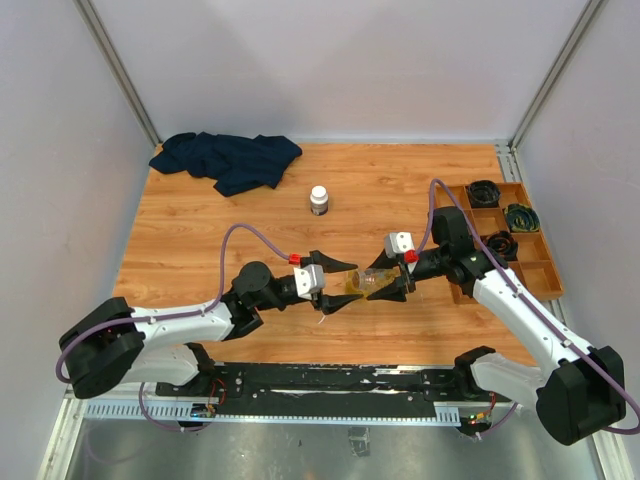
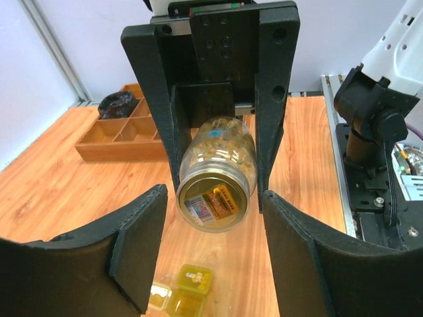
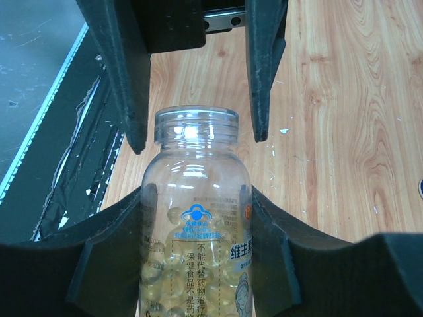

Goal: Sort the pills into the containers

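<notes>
A clear bottle (image 1: 368, 281) full of pale yellow softgel pills (image 3: 165, 277) hangs on its side over the table, and my right gripper (image 1: 390, 284) is shut on its body (image 3: 195, 218). Its threaded neck (image 3: 196, 125) points at my left gripper (image 1: 335, 284), which is open, one finger on each side of the neck with a gap both sides. In the left wrist view the bottle's round gold-rimmed end (image 2: 215, 197) faces me between the left fingers (image 2: 142, 251). Below it, a small translucent yellow case (image 2: 192, 281) lies on the wood.
A white-capped bottle (image 1: 319, 200) stands at mid-table behind the grippers. A dark blue cloth (image 1: 228, 160) lies at the back left. A brown wooden compartment tray (image 1: 530, 270) with black coiled items sits at the right edge.
</notes>
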`<state>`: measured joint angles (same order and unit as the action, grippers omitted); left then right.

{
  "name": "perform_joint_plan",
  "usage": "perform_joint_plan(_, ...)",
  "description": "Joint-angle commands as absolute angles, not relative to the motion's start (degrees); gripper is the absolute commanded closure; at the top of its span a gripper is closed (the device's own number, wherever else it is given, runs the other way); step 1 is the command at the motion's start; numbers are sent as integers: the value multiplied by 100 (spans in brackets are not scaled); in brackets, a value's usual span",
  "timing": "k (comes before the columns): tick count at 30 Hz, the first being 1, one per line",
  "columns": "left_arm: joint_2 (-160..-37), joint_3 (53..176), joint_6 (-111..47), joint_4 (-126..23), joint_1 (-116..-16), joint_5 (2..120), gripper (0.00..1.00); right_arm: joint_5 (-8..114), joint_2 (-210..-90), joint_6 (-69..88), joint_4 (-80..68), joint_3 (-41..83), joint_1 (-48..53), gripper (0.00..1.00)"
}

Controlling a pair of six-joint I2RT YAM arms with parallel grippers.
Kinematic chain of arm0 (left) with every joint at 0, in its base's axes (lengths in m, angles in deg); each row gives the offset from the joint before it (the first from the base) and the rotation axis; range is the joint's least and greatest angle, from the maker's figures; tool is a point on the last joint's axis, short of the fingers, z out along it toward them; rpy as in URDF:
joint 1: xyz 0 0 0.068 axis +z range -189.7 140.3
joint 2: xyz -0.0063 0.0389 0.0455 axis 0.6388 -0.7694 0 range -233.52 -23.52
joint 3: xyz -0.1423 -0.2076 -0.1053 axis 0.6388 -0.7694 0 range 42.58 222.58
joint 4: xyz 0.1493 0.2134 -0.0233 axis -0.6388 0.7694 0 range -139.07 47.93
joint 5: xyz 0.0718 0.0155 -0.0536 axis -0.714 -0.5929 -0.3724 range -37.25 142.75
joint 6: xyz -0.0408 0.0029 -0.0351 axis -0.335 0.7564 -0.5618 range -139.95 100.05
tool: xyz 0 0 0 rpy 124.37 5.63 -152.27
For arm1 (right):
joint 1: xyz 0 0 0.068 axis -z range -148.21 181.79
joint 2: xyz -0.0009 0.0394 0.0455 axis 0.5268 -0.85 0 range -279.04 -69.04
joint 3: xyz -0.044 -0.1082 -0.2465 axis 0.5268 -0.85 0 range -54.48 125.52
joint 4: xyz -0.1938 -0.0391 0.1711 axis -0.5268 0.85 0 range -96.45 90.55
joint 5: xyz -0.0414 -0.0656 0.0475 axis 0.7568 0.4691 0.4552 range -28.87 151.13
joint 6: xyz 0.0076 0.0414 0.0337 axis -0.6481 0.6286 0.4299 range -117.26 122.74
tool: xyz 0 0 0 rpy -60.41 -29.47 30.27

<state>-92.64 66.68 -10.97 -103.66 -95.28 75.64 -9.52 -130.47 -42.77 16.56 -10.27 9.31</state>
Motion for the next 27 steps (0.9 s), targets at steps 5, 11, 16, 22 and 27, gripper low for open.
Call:
perform_joint_plan(5, -9296, 6772, -1271, -10470, -9479, 7512, 55, -1089, -13008, -4393, 1666, -899, 973, 99)
perform_joint_plan(11, -9284, 6692, -1944, -10794, -9478, 7679, 76, -1076, -13011, -4394, 1665, -900, 973, 99)
perform_joint_plan(16, -9345, 6649, -3252, -11117, -9475, 7435, 89, -1068, -13008, -4393, 1662, -903, 972, 99)
perform_joint_plan(22, -9325, 6571, -5269, -11039, -9529, 6521, 100, -1062, -13002, -4390, 1666, -902, 973, 99)
perform_joint_plan(27, -9216, 6978, -5878, -9685, -10051, 5295, 99, -1059, -13018, -4393, 1664, -898, 972, 99)
